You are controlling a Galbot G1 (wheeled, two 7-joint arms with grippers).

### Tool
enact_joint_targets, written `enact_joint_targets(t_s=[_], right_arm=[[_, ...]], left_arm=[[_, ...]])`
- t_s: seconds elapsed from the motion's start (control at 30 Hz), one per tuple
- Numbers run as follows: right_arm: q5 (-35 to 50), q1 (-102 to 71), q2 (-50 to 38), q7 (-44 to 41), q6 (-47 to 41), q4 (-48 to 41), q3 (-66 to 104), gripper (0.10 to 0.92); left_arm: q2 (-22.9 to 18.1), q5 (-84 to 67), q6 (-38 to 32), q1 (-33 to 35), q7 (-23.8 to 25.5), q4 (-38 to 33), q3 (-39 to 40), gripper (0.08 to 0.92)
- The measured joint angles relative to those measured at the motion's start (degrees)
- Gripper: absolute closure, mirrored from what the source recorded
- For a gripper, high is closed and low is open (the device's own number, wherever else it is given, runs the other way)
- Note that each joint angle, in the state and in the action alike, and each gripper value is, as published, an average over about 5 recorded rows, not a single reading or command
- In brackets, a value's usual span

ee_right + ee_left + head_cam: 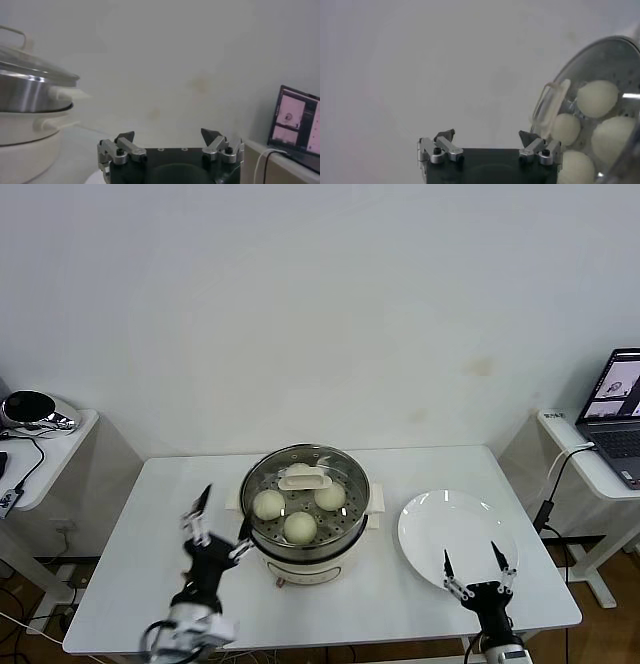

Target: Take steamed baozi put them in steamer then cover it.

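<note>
The steamer [330, 550] stands mid-table with the glass cover [345, 468] on it, cream handle [303, 476] at its centre. Four baozi [268, 504] [330, 496] [300, 527] show through the glass in the head view. The left wrist view shows four baozi [597, 98] under the cover [550, 107]. My left gripper [222, 522] [486, 135] is open and empty just left of the steamer. My right gripper [472, 559] [167, 135] is open and empty over the front edge of the white plate. The steamer [25, 95] also shows in the right wrist view.
A bare white plate [440, 519] lies right of the steamer. A laptop [620, 399] [297, 125] sits on a side table at the right, with a cable hanging down. A silver-and-black object [30, 409] sits on a side table at the left.
</note>
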Motion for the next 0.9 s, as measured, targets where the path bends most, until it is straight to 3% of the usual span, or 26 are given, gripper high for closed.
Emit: enact_joint_targets(t_s=[0.2, 0.4, 0.9], right_arm=[[2.8, -1.9, -2.4, -1.1, -1.2, 0.5, -2.1, 0.203], [5.8, -4.3, -4.3, -1.9, -2.9, 1.1, -4.1, 0.203], [9.6, -7.9, -5.8, -2.2, -8.4, 4.5, -6.9, 0.203]], left_arm=[[-0.8, -20.8, -7.9, 9.4, -4.5, 1.3, -5.3, 0.177], [-1.6, -34.0, -14.5, 15.3, -5.9, 4.3, -7.3, 0.177], [-2.4, -46.4, -22.6, 20.6, -5.8, 10.2, -9.6, 0.177]])
